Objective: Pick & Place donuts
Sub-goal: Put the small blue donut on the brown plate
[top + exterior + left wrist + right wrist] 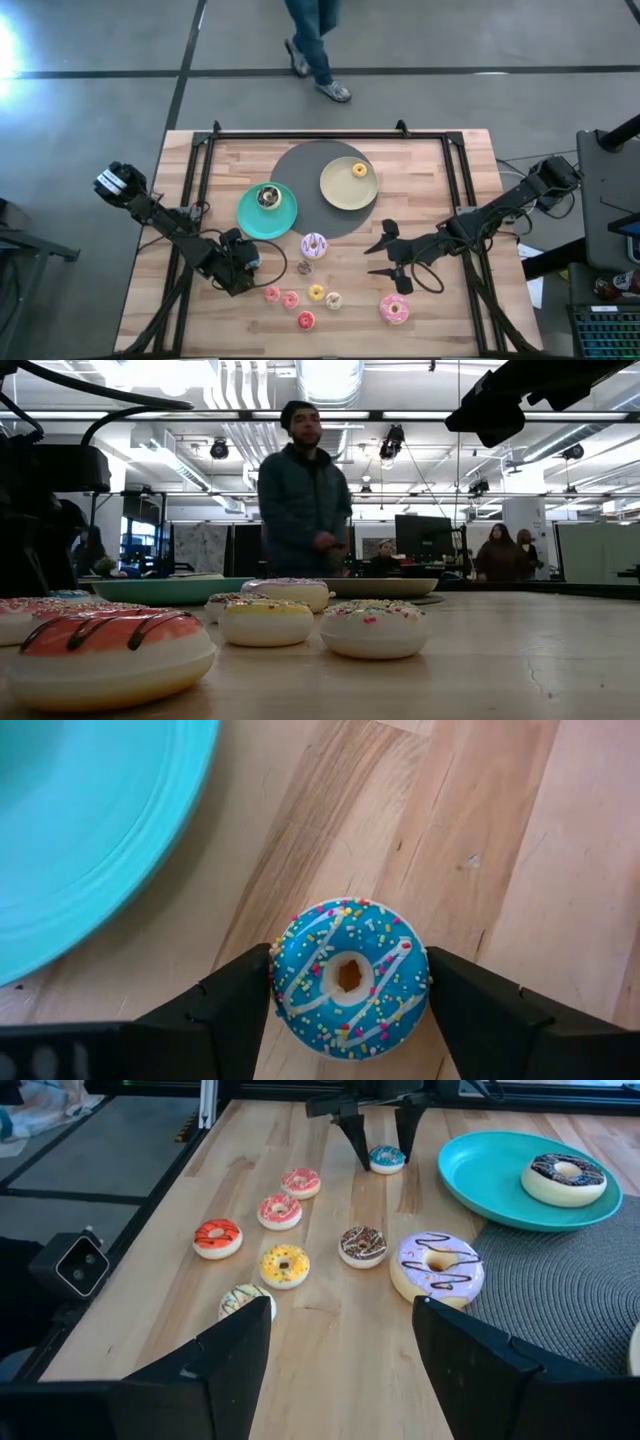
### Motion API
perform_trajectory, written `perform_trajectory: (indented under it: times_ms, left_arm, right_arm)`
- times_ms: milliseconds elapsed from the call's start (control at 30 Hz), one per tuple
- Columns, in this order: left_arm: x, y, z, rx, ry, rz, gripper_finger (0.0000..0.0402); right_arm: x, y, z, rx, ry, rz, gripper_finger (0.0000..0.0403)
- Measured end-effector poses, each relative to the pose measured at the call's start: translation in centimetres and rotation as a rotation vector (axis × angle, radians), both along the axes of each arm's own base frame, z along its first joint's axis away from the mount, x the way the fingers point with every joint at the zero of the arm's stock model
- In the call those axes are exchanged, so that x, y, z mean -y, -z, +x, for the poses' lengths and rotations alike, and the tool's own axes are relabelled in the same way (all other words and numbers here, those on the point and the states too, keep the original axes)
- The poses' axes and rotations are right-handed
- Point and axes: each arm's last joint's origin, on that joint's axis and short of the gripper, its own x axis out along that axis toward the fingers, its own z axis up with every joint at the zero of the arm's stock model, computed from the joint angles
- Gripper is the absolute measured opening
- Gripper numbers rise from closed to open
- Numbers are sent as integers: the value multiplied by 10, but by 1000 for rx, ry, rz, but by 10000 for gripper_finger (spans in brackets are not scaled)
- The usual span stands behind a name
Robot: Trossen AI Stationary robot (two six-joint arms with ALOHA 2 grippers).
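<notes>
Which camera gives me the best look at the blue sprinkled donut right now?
The left wrist view: the blue donut sits mid-frame, pinched between the left end effector fingers. The right wrist view shows it small and far off. The high view hides it under the arm; the low view shows only a bit of it.

The left arm reaches low from the table's left edge, elbow bent, its claw [350, 1005] down near the surface with both fingers [235, 1005] pressed against the sides of a small blue donut [349, 977]. The right arm stretches in from the right, its claw [388, 258] parted, gripping nothing.
</notes>
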Motion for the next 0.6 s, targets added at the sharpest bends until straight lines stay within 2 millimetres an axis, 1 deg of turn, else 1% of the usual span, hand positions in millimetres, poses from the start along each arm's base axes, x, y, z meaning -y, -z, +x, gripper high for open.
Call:
perform_trajectory:
  times_ms: [400,600]
  left_arm:
    - [0,0,0,1,1,-1,233]
    - [0,0,0,2,2,-6,208]
  right_arm:
    - [0,0,0,0,0,0,232]
    - [0,0,0,0,0,0,232]
